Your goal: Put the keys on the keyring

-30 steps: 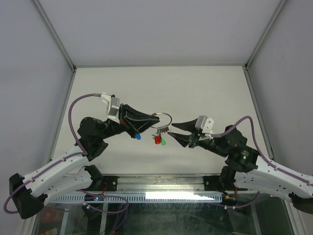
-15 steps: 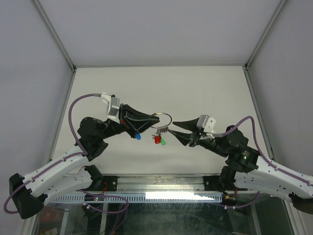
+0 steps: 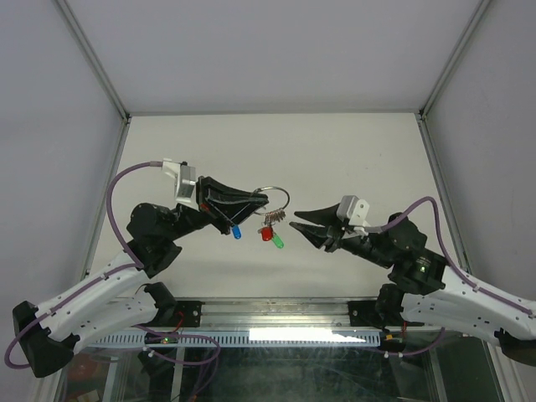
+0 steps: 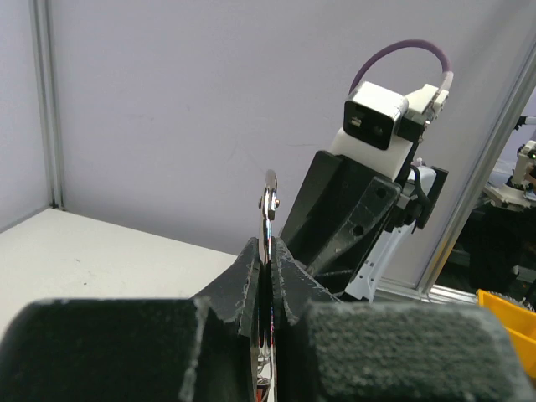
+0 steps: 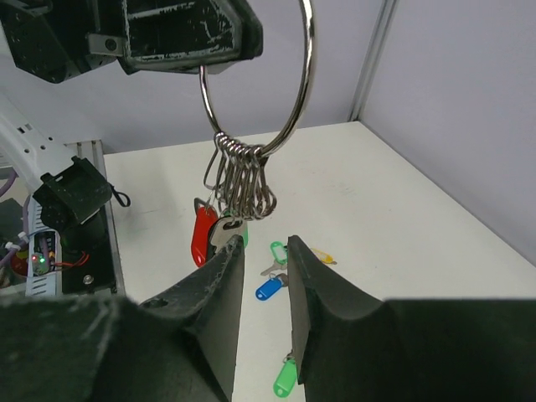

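1. A white tabletop (image 3: 335, 159) fills the middle of the top view, a pale rectangle narrowing toward the upper part of the frame.
2. Plain grey wall panels enclose it: a back panel (image 3: 268, 50) across the top, a left panel (image 3: 42, 126) and a right panel (image 3: 502, 126) at the frame's edges.
3. Two aluminium posts, the left post (image 3: 92, 59) and the right post (image 3: 455, 57), slant in from the upper corners to the tabletop's far corners.
4. A metal rail (image 3: 276, 310) runs along the bottom of the top view, with a bright white strip (image 3: 310, 335) just below it.
5. In the left wrist view, a yellow bin (image 4: 511, 310) shows at the lower right edge, beyond a slanted aluminium bar (image 4: 481, 176).
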